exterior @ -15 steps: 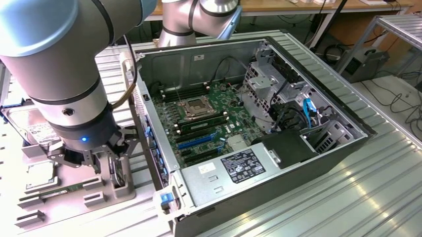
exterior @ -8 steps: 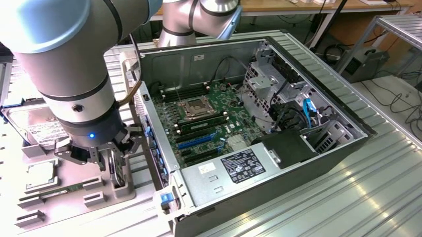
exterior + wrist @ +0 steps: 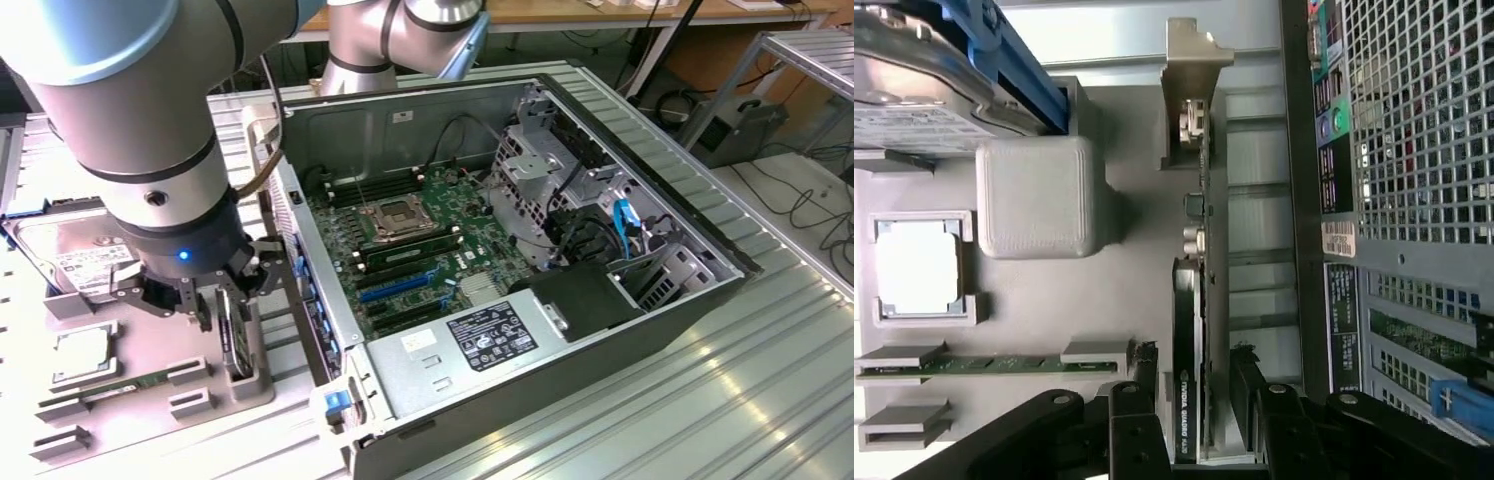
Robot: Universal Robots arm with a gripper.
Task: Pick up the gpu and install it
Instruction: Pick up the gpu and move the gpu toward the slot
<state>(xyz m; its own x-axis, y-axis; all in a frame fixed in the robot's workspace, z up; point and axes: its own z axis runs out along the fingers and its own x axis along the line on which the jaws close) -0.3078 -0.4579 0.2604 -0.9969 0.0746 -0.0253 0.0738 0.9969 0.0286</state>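
Exterior view first: a ribbed, silvery metal counter (image 3: 747, 380) carries a big open computer case (image 3: 561, 375) with grey steel walls, lying on its side so that the green motherboard (image 3: 414, 250) inside faces up. Towards the exterior view's left of the case a thick grey robot arm (image 3: 134, 120) reaches down. Below the arm, just beside the case's open side, a flat grey plastic fixture tray (image 3: 134, 320) lies on the counter.

On the tray corner farthest from the case lies a thick silver hard drive (image 3: 74, 255) with a white label. The gpu (image 3: 238, 345), a thin black rectangular card, stands on its long edge in the tray slot nearest the case, parallel to the case wall. It is not yet lifted.

The black pincer (image 3: 220, 305) hangs over the gpu, its jaws partly open.

In the wrist view the pincer (image 3: 1194, 355) straddles the gpu (image 3: 1196, 300): one finger stands on each face of the card, close to it, with no clamping to be seen. The card's silvery metal bracket is at the end away from the fingers.

Farther from the case than the gpu, a small square silver processor chip (image 3: 83, 352) sits in its tray pocket. Beside the chip lies a narrow green memory stick (image 3: 127, 385).
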